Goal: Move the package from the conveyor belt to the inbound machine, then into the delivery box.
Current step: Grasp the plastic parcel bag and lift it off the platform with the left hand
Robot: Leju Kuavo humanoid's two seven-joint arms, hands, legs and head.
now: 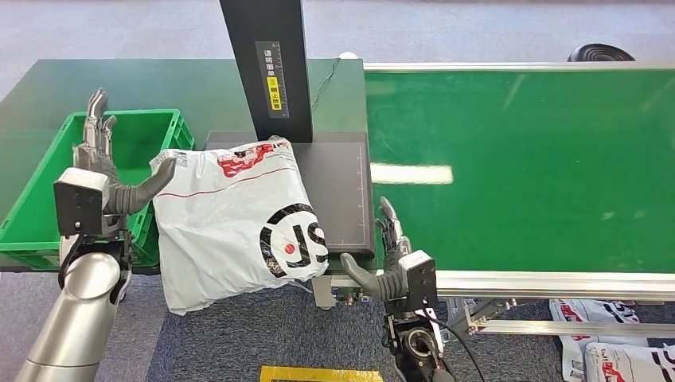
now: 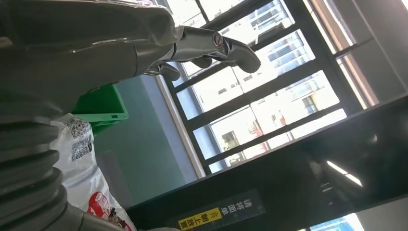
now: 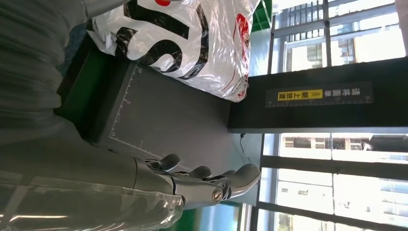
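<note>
Package (image 1: 231, 219) – white plastic mailer, black and red print – lies partly on dark inbound machine platform (image 1: 338, 191), its near-left part hanging off platform's edge toward carpet. Left hand (image 1: 107, 171) at package's left edge, thumb above bag, other fingers raised straight and apart over green delivery box (image 1: 48, 215) – nothing grasped. Right hand (image 1: 386, 259) at platform's near-right corner, fingers extended and spread, released, thumb near platform edge, apart from package. Green conveyor belt (image 1: 517, 167) stretches right of platform. Black scanner post (image 1: 267, 64) rises at platform's far side.
</note>
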